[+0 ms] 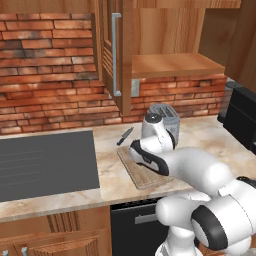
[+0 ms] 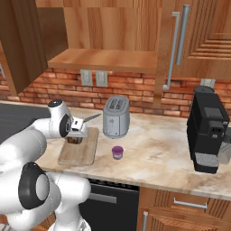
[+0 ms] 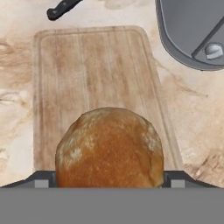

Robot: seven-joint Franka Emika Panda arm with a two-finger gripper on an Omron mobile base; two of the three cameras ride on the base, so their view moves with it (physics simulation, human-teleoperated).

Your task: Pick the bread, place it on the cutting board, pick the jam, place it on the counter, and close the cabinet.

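Left base view
Arm: the white arm sweeps up from the lower right and bends over the cutting board, hiding most of it; the gripper and the bread are behind the wrist here.
Cutting board: light wood with grain, flat on the beige, veined counter.
Knife: a dark-handled knife lies on the counter just beyond the board's far corner.
Toaster: a grey metal toaster stands behind the arm, partly covered by it.
Cooktop: a flat dark grey panel set into the counter to the left.
Cabinet: brown wood, its door swung open with a long silver bar handle; a bare wooden shelf shows inside.

Right base view
Bread: a small dark-brown roll tucked under the gripper, low over the far-left part of the cutting board; I cannot tell whether it touches the wood.
Jam: a squat purple jar stands on the counter, between board and toaster, just in front of the toaster; its lid is hard to make out.
Coffee machine: a black block at the right.
Cabinet: open, the left door cut off by the frame edge.

Hand view
Bread: round, crusty, golden-brown with pale floury speckles, its lower part cut off.
Gripper: fingers pinch the roll from both sides.
Cutting board: rounded corners, a groove along its rim.
Toaster: only a grey curved corner shows.
Knife: its black handle shows at the top edge.
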